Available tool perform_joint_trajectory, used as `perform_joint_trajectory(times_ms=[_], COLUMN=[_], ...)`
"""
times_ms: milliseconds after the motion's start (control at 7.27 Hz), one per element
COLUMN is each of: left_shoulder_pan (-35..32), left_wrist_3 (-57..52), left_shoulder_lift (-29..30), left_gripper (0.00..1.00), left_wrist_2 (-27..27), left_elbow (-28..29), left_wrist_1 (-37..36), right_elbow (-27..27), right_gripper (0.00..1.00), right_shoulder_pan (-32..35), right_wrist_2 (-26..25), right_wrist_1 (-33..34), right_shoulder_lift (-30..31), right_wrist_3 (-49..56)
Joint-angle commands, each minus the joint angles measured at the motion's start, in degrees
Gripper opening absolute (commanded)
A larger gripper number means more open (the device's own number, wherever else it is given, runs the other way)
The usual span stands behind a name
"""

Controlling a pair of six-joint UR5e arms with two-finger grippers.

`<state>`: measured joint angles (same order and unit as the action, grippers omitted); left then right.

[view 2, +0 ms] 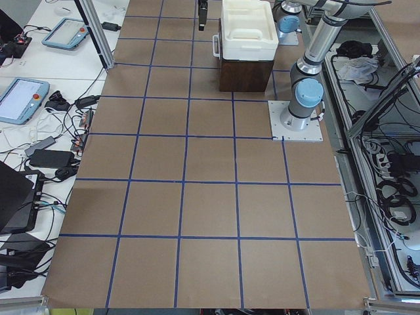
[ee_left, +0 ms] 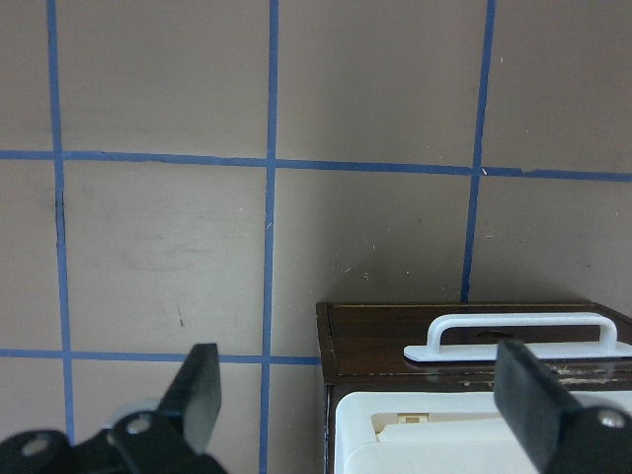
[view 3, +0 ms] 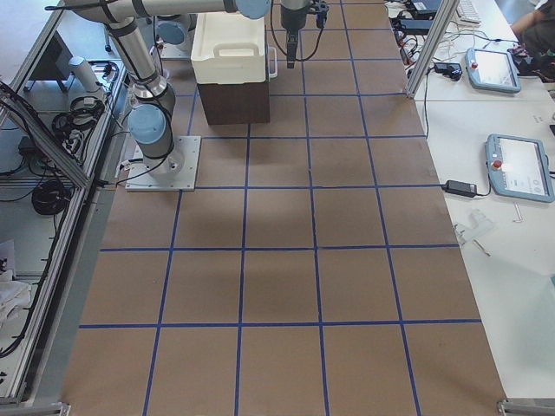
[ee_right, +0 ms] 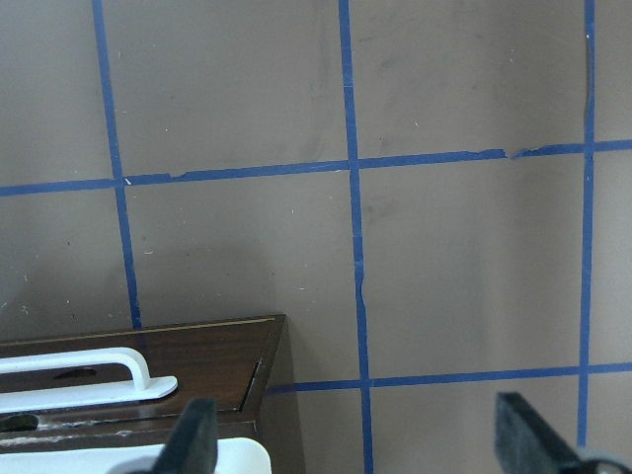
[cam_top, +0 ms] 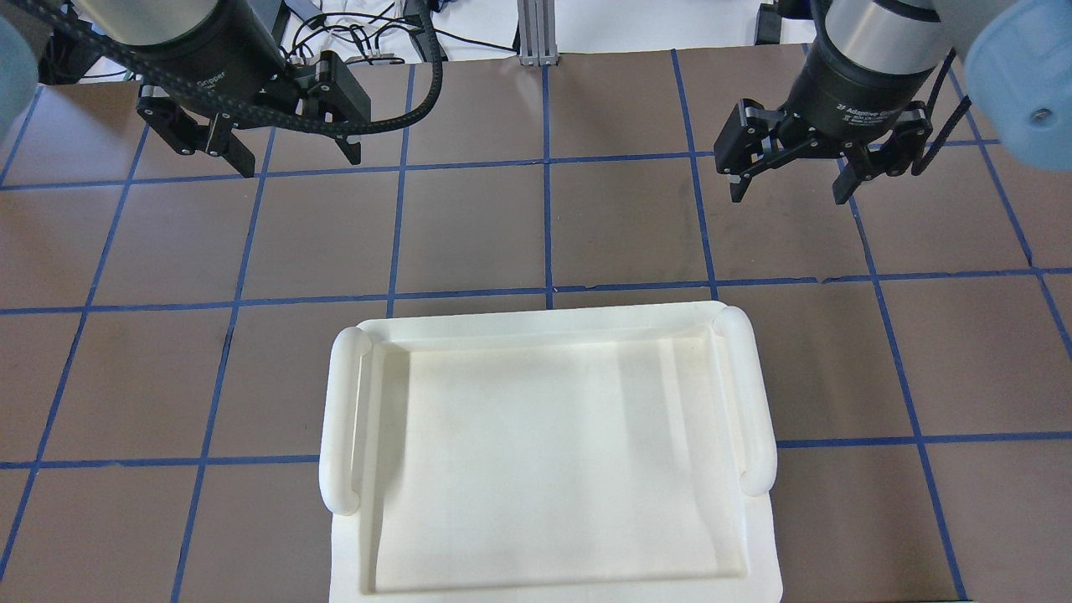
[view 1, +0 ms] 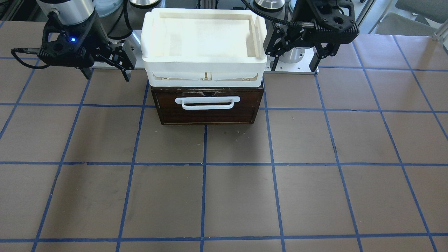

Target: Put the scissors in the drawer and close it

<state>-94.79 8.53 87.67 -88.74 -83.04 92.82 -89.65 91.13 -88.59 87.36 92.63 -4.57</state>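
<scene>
Drawer [view 1: 210, 117]: shut, its dark brown front flush in the casing, at the robot's side of the counter [view 1: 238, 196], midway between the 2 arm bases; white bar handle [view 1: 209, 102] faces the operators' side and lies horizontal across the upper part of the front.

Scissors: seen in none of the 6 views; location cannot be told.

White plastic tray [view 1: 204, 68]: sits directly on top of the drawer casing, slightly wider than the casing on both sides; in the overhead view its rim [cam_top: 343, 419] has 2 rounded side grips, and the inside shows only bare white floor.

Left gripper [view 1: 292, 64]: hangs above the counter just beside the tray's side, on the right of the front-facing view; jaws released, spread wide, nothing between them; not touching tray or drawer. Its wrist camera looks down past both fingers at the drawer's front corner and handle.

Right gripper [view 1: 106, 76]: on the other side of the tray, at about the same height; jaws released and spread wide, nothing held; clear of tray and drawer. Its wrist camera shows the drawer's other front corner and 1 end of the handle.

Counter: brown surface, blue tape grid.
</scene>
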Motion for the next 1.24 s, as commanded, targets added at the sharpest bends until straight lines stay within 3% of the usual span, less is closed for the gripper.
perform_joint_trajectory(times_ms=[0,825,1100], left_shoulder_pan=[0.4,1.9,1.9], left_wrist_3=[-0.4,-2.3,-10.8], left_shoulder_lift=[-0.7,-0.6,-0.7], left_gripper=[1.00,1.00,1.00], left_wrist_2=[-0.1,-0.3,-2.8], left_elbow=[-0.6,-1.4,-3.8], left_wrist_1=[-0.5,-5.2,-8.6], right_elbow=[0.0,-0.1,-0.1], right_gripper=[1.00,1.00,1.00], right_shoulder_pan=[0.0,0.0,0.0], right_wrist_2=[0.0,-0.1,-0.1], right_wrist_1=[0.0,0.0,0.0], right_shoulder_lift=[0.0,0.0,0.0], right_wrist_3=[0.1,0.9,1.1])
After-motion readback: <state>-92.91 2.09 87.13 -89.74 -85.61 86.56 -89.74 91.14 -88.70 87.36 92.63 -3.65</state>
